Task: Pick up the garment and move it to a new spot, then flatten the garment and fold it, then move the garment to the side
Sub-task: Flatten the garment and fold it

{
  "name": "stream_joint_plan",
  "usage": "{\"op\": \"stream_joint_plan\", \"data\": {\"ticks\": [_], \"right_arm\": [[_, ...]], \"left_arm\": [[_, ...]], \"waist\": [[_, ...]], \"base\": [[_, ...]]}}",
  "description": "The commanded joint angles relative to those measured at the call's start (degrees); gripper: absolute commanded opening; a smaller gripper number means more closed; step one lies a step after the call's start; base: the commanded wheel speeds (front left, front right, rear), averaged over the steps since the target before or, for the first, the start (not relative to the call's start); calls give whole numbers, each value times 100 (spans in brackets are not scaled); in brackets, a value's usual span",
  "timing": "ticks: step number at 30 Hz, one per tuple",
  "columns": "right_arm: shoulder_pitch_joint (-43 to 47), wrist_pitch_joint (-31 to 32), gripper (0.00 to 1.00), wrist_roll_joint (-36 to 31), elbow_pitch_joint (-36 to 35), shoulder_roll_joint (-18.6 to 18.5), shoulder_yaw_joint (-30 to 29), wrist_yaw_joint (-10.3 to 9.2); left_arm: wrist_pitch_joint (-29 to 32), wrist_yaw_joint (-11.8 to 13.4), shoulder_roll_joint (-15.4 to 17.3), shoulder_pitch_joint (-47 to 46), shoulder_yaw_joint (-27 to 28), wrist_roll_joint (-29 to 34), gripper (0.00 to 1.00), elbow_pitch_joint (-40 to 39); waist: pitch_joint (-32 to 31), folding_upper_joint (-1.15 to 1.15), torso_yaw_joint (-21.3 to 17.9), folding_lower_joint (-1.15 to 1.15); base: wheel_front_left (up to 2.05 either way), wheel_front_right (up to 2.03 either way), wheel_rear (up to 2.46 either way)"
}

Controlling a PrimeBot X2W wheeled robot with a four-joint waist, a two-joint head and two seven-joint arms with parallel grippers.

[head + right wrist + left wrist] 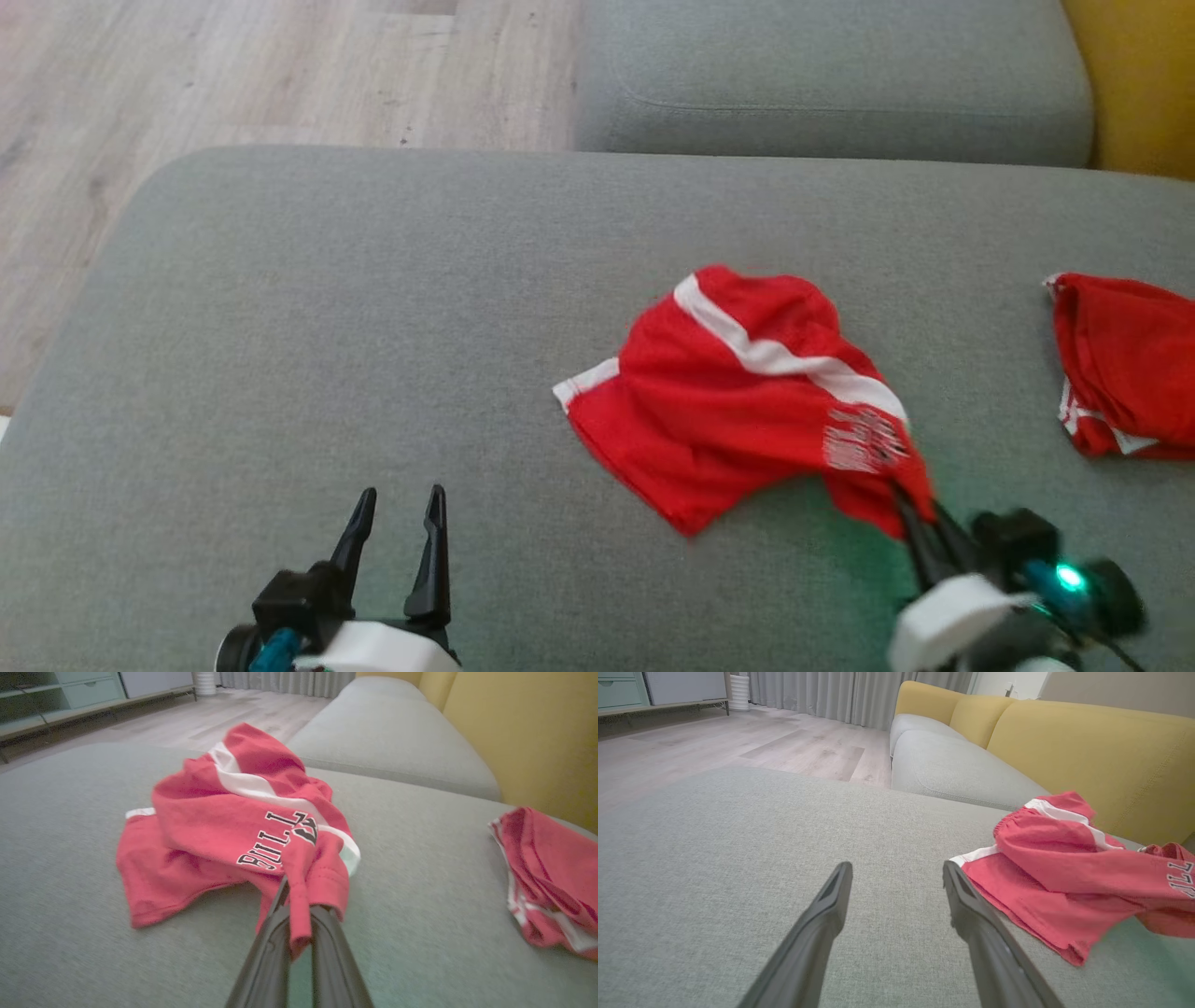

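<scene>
A red garment (738, 401) with white stripes and printed lettering lies crumpled on the grey cushion, right of centre. My right gripper (920, 518) is shut on the garment's near right corner, and that pinched fold (303, 891) rises off the cushion between the two dark fingers. The rest of the garment (219, 830) drapes down and rests on the fabric. My left gripper (397, 527) hovers open above bare cushion at the lower left, well apart from the cloth. From the left wrist, the garment (1059, 868) sits to the right of the open fingers (822, 914).
A second red garment (1125, 364) lies bunched at the cushion's right edge, also seen as a folded heap (546, 877). A separate grey seat cushion (831, 75) lies beyond, with a yellow backrest (1087, 751). Wooden floor (233, 84) borders the cushion at the left.
</scene>
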Motion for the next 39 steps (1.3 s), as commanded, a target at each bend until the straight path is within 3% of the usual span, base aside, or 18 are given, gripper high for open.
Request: {"op": "stream_joint_plan", "data": {"ticks": [1, 7, 8, 9, 10, 16, 21, 28, 33, 39], "right_arm": [[-117, -23, 0, -57, -119, -30, -151, 37], [-149, -267, 0, -77, 466, -30, -672, 37], [-174, -327, 12, -93, 578, -30, -770, 37], [-200, -395, 43, -88, 678, -30, -847, 37], [-224, -462, 100, -74, 754, -30, -919, 37], [-198, -636, 100, -52, 840, -30, -1226, 37], [-178, -647, 100, -45, 266, -30, -1328, 37], [-376, -284, 100, 440, -732, -30, -553, 37], [-946, -80, 100, 568, -381, -30, 197, 37], [-1759, 105, 100, 391, 582, -204, 594, 37]], "left_arm": [[-59, 9, 68, -174, 203, 20, 100, -162], [-44, 11, 85, -182, 179, 23, 100, -159], [-38, 17, 86, -184, 172, 24, 100, -165], [-33, 18, 90, -186, 169, 23, 100, -168], [-29, 20, 96, -186, 170, 19, 100, -172], [-9, 62, 135, -167, 178, 5, 100, -215], [-5, 69, 146, -172, 178, -10, 100, -232], [-6, 47, 91, -244, 143, -10, 100, -226], [-13, 31, 52, -338, 146, 1, 100, -213], [-34, -1, -45, -470, 187, 16, 100, -170]], "waist": [[20, 0, -34, 1], [34, 0, -99, 1], [32, 0, -112, 1], [30, 0, -125, 1], [27, 0, -143, 1], [-18, 0, -237, 1], [-62, 0, -263, 1], [-30, 0, -57, 1], [110, 0, 252, 1], [377, 0, 696, 1]], "base": [[0, 0, 0], [0, 0, 0], [0, 0, 0], [0, 0, 0], [0, 0, 0], [0, 0, 0], [0, 0, 0], [0, 0, 0], [0, 0, 0], [0, 0, 0]]}}
